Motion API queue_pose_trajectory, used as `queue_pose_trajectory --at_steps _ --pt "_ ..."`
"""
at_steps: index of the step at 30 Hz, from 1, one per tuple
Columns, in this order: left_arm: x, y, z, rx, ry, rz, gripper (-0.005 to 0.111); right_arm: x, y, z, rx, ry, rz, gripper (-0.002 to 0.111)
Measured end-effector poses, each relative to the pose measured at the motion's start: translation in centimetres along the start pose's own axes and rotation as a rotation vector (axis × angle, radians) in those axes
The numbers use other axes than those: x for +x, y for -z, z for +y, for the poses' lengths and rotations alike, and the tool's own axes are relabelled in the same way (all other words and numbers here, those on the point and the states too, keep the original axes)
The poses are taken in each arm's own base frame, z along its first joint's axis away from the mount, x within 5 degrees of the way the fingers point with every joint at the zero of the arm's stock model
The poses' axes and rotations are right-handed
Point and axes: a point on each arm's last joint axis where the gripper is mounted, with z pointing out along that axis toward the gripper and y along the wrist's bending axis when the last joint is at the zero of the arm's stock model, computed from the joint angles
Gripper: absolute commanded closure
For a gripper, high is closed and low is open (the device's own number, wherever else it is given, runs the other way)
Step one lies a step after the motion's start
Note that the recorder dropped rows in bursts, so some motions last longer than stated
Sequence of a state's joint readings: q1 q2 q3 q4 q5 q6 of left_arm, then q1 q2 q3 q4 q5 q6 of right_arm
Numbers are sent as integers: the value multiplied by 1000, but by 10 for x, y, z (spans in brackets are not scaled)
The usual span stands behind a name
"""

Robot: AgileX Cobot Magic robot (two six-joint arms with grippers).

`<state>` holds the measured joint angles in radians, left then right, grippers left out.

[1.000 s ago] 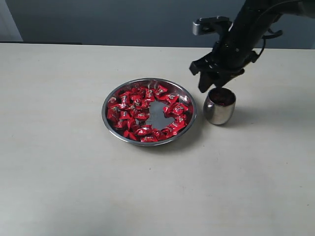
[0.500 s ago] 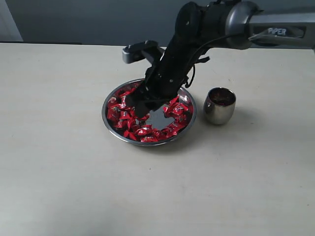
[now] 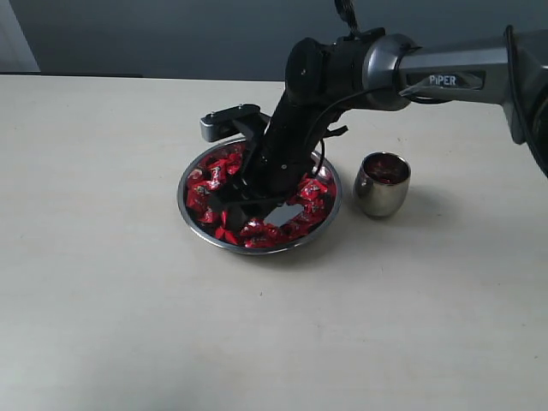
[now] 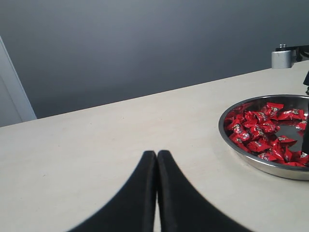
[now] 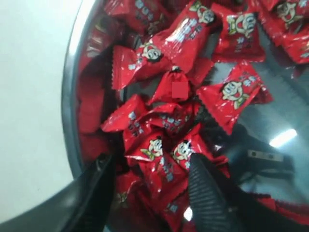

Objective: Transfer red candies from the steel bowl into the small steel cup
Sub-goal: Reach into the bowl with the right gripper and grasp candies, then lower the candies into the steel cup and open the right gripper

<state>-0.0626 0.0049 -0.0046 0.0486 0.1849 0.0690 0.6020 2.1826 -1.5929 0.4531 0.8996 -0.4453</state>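
Observation:
The steel bowl [image 3: 181, 204] sits mid-table with many red candies [image 3: 208, 181] ringed round its mirror bottom. My right gripper [image 3: 236, 209] is down inside the bowl at its near-left side, open; in the right wrist view the right gripper [image 5: 150, 164] has its jaws either side of a heap of red candies [image 5: 161, 159] beside the bowl's rim [image 5: 70, 96]. The small steel cup [image 3: 382, 187] stands right of the bowl with red candies showing inside. In the left wrist view my left gripper [image 4: 156, 155] is shut and empty over bare table, left of the bowl [image 4: 251, 162].
The right arm [image 3: 342, 73] slants over the bowl from the back right, its grey wrist block [image 3: 224, 121] above the bowl's far-left rim. A dark wall runs behind the pale table [image 3: 103, 300].
The right arm swung left from above the small steel cup to the steel bowl and lowered its open gripper among the candies. The left gripper has not moved.

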Motion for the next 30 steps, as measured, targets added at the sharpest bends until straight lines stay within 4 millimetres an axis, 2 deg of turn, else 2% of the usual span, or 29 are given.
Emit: queue_pose_trajectory --at_steps 5,15,17,18,20,21,27,30 --pt "0 0 0 0 0 0 105 -3 -1 -2 16 -1 -32 61" --pt "0 0 0 0 0 0 105 3 -19 -9 26 0 18 61" --pt "0 0 0 0 0 0 105 3 -21 -10 26 -1 21 72" --pt "0 0 0 0 0 0 105 3 -21 -10 28 1 22 88" --pt "0 0 0 0 0 0 105 3 -21 -10 31 4 23 106" --pt "0 0 0 0 0 0 105 3 -20 -10 32 5 19 109" --pt "0 0 0 0 0 0 105 0 -15 -11 64 25 -11 109" --pt "0 0 0 0 0 0 105 -4 6 -9 116 74 -42 109"
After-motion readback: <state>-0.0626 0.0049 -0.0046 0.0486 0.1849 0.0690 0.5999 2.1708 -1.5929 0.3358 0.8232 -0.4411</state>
